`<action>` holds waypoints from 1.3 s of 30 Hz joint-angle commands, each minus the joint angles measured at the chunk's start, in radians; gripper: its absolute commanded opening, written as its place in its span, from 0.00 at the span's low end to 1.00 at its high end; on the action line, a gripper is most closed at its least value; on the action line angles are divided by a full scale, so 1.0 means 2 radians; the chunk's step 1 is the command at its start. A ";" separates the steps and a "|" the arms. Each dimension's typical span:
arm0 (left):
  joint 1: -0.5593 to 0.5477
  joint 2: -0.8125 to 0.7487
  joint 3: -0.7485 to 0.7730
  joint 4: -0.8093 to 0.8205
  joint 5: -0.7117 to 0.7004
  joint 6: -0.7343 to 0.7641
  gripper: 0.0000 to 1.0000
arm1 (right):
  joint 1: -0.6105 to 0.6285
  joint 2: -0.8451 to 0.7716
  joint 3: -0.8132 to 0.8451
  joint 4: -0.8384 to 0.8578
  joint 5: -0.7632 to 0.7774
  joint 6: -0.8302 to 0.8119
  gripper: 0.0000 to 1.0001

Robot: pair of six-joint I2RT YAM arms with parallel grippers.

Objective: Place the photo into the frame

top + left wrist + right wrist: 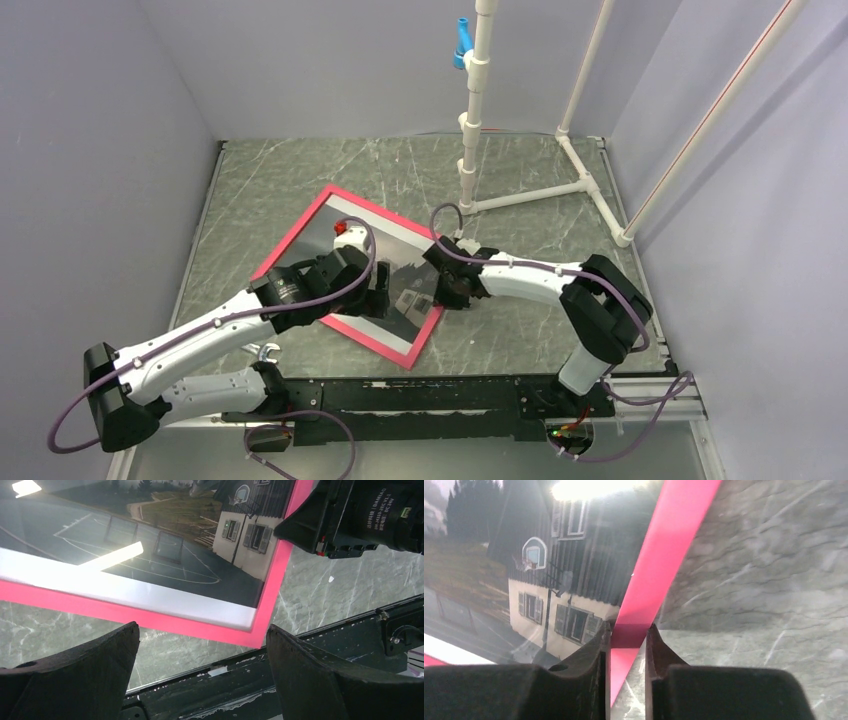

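Observation:
The frame (385, 352), with a pinkish-red border, lies flat and turned diagonally on the marbled table, and the photo (398, 258) of a house under dark cloud lies inside it. In the left wrist view the frame's near corner (272, 587) encloses the photo (165, 545) and its white band. My left gripper (202, 640) hovers open over that corner, nothing between its fingers. My right gripper (628, 635) straddles the frame's right border (659, 565), its jaws closed in on the red strip, one fingertip on the photo (549, 590) side, the other on the table side.
A white pipe stand (475, 130) rises at the back right with legs spreading across the table. A black rail (420, 395) runs along the near edge. The right arm's wrist (360, 515) hangs close over the frame's right edge. Grey walls enclose three sides.

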 commanded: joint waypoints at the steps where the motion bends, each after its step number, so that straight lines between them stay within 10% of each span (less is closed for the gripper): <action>1: 0.021 -0.010 0.001 0.031 0.028 0.023 0.99 | -0.011 -0.007 -0.013 -0.089 0.068 -0.047 0.08; 19: 0.166 -0.034 -0.100 0.071 0.110 0.052 0.99 | -0.162 -0.156 -0.070 -0.151 0.094 -0.200 0.00; 29: 0.276 -0.094 -0.180 0.092 0.098 0.056 0.99 | -0.205 -0.097 -0.070 -0.109 0.081 -0.223 0.03; 35: 0.326 -0.081 -0.220 0.170 0.146 0.082 0.99 | -0.212 -0.077 -0.060 -0.092 0.054 -0.223 0.52; 39: 0.338 -0.040 -0.239 0.226 0.198 0.094 0.99 | -0.224 -0.085 -0.057 -0.079 0.026 -0.234 0.67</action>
